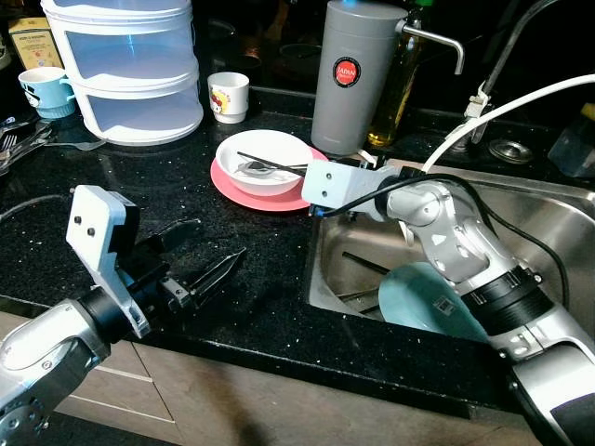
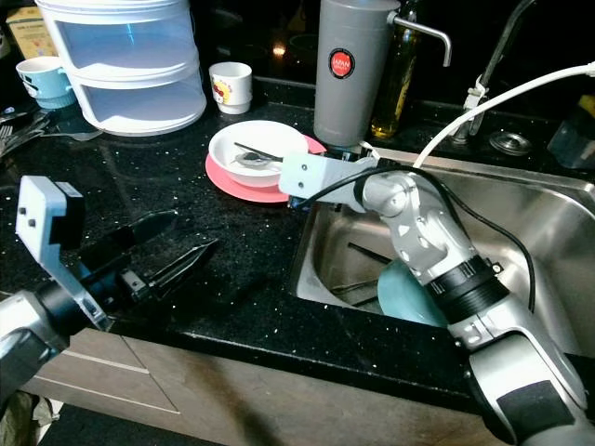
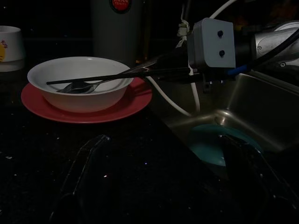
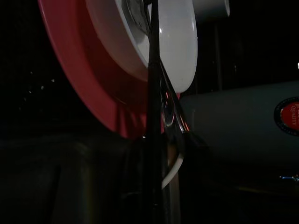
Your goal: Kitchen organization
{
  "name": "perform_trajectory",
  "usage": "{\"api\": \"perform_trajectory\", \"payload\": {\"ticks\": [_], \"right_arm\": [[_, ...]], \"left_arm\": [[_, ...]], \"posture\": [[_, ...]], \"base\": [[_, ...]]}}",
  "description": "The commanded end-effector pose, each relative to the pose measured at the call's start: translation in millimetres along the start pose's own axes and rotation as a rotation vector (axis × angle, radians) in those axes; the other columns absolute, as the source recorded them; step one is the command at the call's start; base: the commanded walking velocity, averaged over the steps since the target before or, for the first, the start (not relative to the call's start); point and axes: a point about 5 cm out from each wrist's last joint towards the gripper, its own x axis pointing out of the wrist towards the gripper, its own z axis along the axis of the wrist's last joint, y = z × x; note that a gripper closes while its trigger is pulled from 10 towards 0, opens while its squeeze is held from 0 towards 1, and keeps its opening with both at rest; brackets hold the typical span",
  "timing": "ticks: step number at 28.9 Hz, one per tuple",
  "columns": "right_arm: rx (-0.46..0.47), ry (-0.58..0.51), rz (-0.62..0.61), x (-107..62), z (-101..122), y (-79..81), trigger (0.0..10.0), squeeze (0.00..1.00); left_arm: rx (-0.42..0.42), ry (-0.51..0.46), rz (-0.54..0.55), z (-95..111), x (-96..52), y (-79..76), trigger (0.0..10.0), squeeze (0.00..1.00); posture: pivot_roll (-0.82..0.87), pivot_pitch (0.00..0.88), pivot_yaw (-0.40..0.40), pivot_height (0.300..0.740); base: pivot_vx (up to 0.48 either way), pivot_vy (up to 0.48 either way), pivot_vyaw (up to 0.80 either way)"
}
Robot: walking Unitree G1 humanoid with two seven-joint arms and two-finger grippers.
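Reaching across the sink's corner, the right end effector (image 3: pixel 175 63) sat at the 3 o'clock rim of the round white ceramic bowl (image 1: pixel 263 162), pinched shut on the thin black chopstick beside the silver metal spoon (image 3: pixel 79 87) lying in it. The bowl rested on a flat pink plate (image 1: pixel 230 187) on the speckled black tabletop (image 1: pixel 260 279). The left end effector (image 1: pixel 203 251) hovered at 7 o'clock, spread open, empty.

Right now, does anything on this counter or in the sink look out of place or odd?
Mildly. A spoon and a black chopstick lie in the white bowl on the red plate, the chopstick jutting over its rim toward the right pincer. A teal dish leans tilted in the sink.
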Motion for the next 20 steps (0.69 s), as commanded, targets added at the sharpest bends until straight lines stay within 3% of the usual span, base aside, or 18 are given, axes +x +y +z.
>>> {"api": "perform_trajectory", "payload": {"ticks": [1, 8, 10, 13, 17, 18, 20], "right_arm": [[-0.016, 0.027, -0.006, -0.6, -3, -2.9, 0.0, 0.00], [-0.009, 0.000, -0.014, 0.7, 0, -3.2, 0.0, 0.00], [0.091, -0.077, -0.021, 1.6, 8, -0.5, 0.0, 0.00], [0.149, -0.117, -0.057, 0.1, 12, -5.1, 0.0, 0.00], [0.451, -0.338, -0.106, -6.3, 27, -14.0, 0.0, 0.00], [0.451, -0.338, -0.106, -6.3, 27, -14.0, 0.0, 0.00], [0.613, -0.449, -0.124, -11.0, 31, -15.5, 0.0, 0.00]], "left_arm": [[0.007, -0.006, -0.019, 1, 2.0, -3.9, 10.0, 0.00], [0.010, -0.007, -0.012, 2, 0.7, -2.8, 10.0, 0.00], [0.011, -0.003, -0.004, 1, -0.5, -1.9, 10.0, 0.00], [0.014, 0.000, 0.002, 1, -1.2, -1.1, 10.0, 0.00], [0.019, -0.001, 0.016, 1, -1.5, 1.8, 10.0, 0.00], [0.019, -0.001, 0.016, 1, -1.5, 1.8, 10.0, 0.00], [0.025, -0.007, 0.020, 3, 0.4, 3.3, 10.0, 0.00]], "posture": [[0.08, 0.000, -0.059, 0.740], [0.08, 0.000, -0.059, 0.740], [0.09, 0.000, -0.060, 0.740], [0.09, 0.000, -0.060, 0.740], [0.08, 0.000, -0.056, 0.740], [0.08, 0.000, -0.056, 0.740], [0.08, 0.000, -0.055, 0.740]], "base": [[0.000, 0.000, 0.00], [0.000, 0.000, 0.00], [0.000, 0.000, 0.00], [0.000, 0.000, 0.00], [0.000, 0.000, 0.00], [0.000, 0.000, 0.00], [0.000, 0.000, 0.00]]}}
